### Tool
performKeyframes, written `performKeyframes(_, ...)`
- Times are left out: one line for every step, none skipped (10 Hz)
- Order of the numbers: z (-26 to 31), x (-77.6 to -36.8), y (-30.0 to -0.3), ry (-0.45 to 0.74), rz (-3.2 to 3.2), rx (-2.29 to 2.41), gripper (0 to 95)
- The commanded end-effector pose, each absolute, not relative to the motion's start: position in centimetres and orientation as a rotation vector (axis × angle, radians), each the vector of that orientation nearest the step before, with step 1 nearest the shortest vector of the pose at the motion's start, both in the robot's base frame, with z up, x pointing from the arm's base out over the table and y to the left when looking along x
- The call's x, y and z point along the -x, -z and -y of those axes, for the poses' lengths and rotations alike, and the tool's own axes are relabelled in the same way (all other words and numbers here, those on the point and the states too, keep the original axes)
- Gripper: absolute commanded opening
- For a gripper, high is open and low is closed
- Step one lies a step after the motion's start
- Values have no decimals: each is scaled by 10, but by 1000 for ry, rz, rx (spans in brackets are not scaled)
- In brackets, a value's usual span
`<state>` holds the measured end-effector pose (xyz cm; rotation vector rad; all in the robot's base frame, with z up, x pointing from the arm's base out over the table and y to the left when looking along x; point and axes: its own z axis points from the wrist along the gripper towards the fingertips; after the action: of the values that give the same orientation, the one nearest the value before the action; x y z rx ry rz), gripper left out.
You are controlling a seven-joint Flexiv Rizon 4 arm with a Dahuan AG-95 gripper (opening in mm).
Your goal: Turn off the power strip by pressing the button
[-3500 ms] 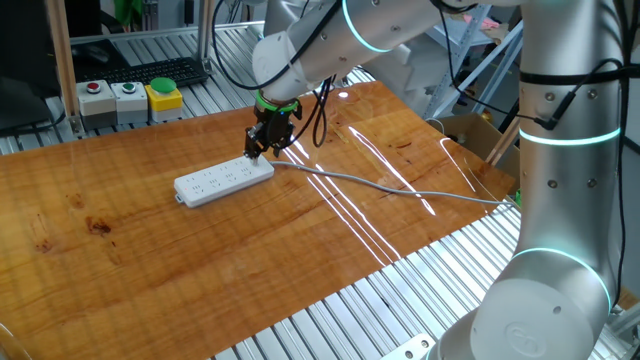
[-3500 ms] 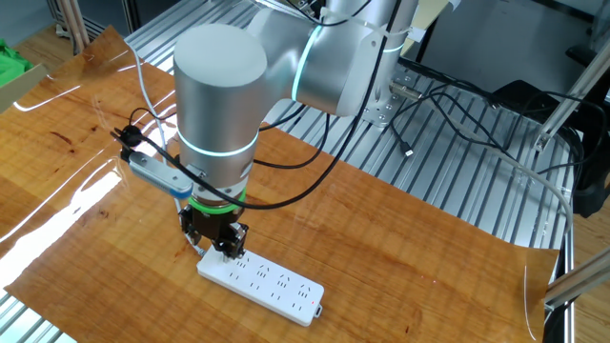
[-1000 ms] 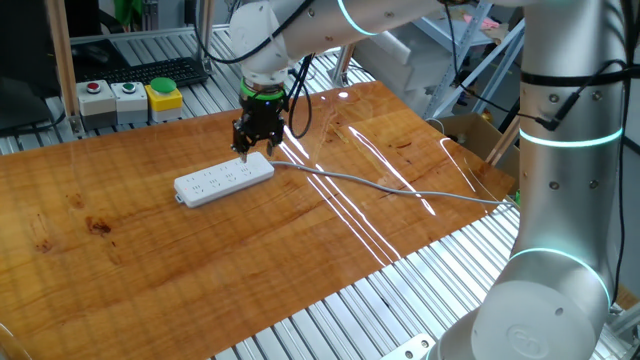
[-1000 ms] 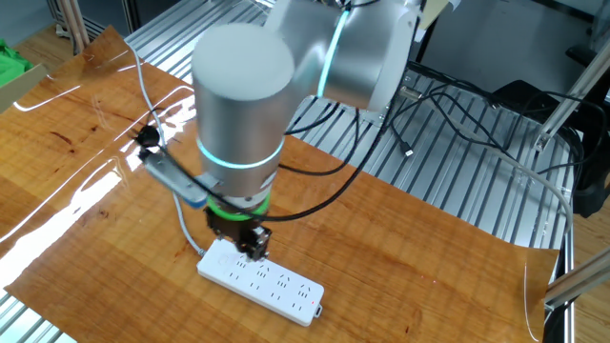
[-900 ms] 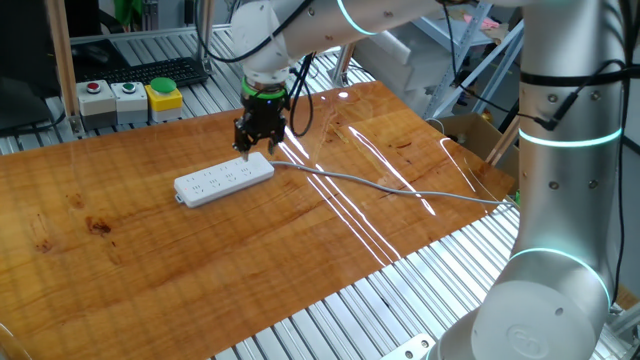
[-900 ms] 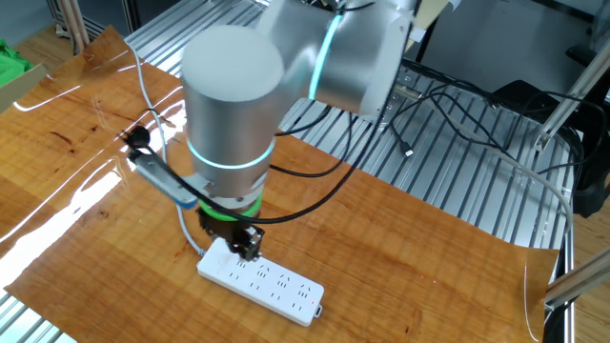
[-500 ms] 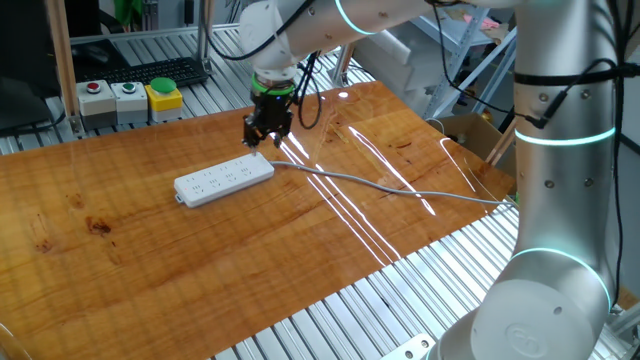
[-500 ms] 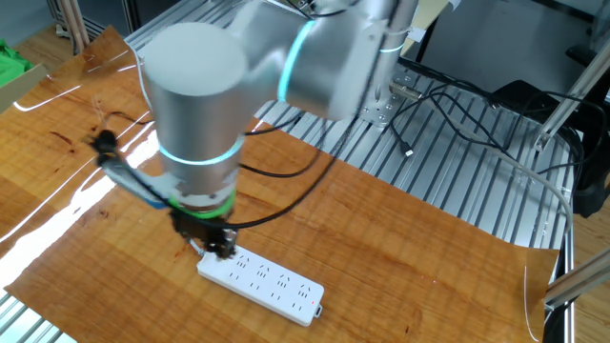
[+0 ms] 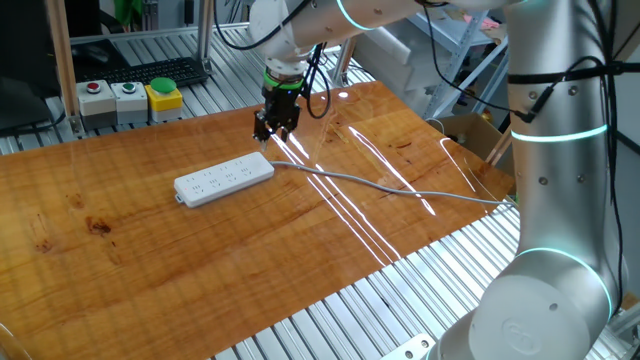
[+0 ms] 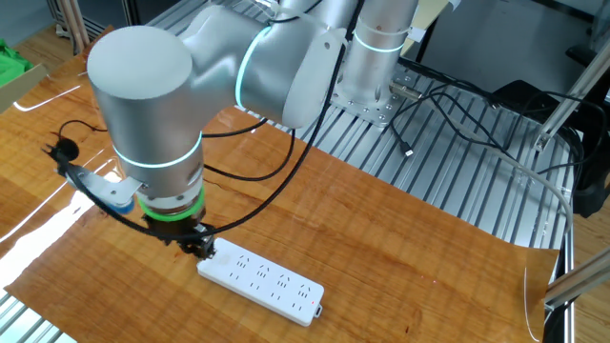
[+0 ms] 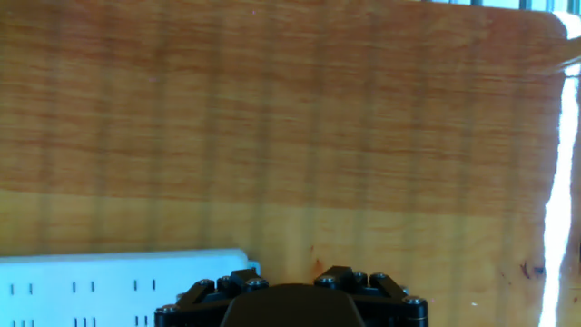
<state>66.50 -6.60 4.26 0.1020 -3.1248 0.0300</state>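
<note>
The white power strip (image 9: 225, 180) lies flat on the wooden table, and its grey cord (image 9: 380, 183) runs off to the right. It also shows in the other fixed view (image 10: 262, 278) and at the bottom left of the hand view (image 11: 109, 286). My gripper (image 9: 272, 130) hangs a little above the table, just beyond the strip's cord end and apart from it. In the other fixed view the gripper (image 10: 200, 250) stands beside the strip's left end. The hand view shows only the gripper's black base, not the fingertips. The small button is too small to make out.
Grey boxes with a red push-button (image 9: 95, 90) and a green push-button (image 9: 127, 89), and a yellow-based green button (image 9: 163, 95), stand at the table's back left. A cardboard box (image 9: 470, 130) sits past the right edge. Cables (image 10: 457, 105) lie on the metal frame.
The gripper has lifted off the cord end of the power strip and moved back and away from it. The arm has shifted slightly. The strip has not moved.
</note>
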Motion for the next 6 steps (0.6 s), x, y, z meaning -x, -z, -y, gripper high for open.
performKeyframes(58,-656,-42,-27,3132,-73,570)
performKeyframes(52,-647,-42,-21,3136,-49,570)
performKeyframes(50,-644,-41,-26,3140,-52,570)
performKeyframes(49,-642,-39,-16,3140,-51,570)
performKeyframes(47,-641,-39,-12,3142,-50,570)
performKeyframes(46,-640,-38,-14,3143,-53,570)
